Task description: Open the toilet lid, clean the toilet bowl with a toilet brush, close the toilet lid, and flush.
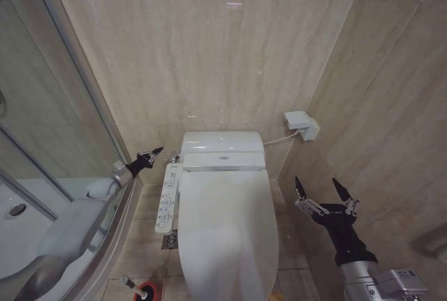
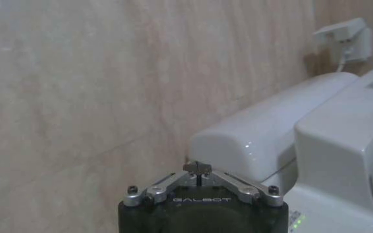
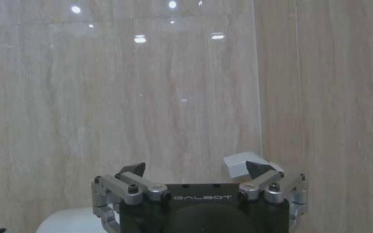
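The toilet lid (image 1: 227,235) lies shut, glossy white, and hides the toilet bowl. A white button panel (image 1: 167,200) runs along the seat's left side. At the bottom left the toilet brush (image 1: 130,283) stands in its round red holder (image 1: 147,292) on the floor. My left gripper (image 1: 151,154) is shut and empty, held in the air just left of the tank's (image 1: 223,149) rear corner; the left wrist view shows its tips (image 2: 197,168) pressed together beside the tank (image 2: 258,141). My right gripper (image 1: 322,191) hangs open to the right of the toilet, with nothing between its fingers (image 3: 259,168).
Beige tiled walls close in behind and to the right. A white wall socket (image 1: 301,125) with a cable sits right of the tank. A glass shower screen (image 1: 63,105) and its curved base stand on the left. Narrow floor strips flank the toilet.
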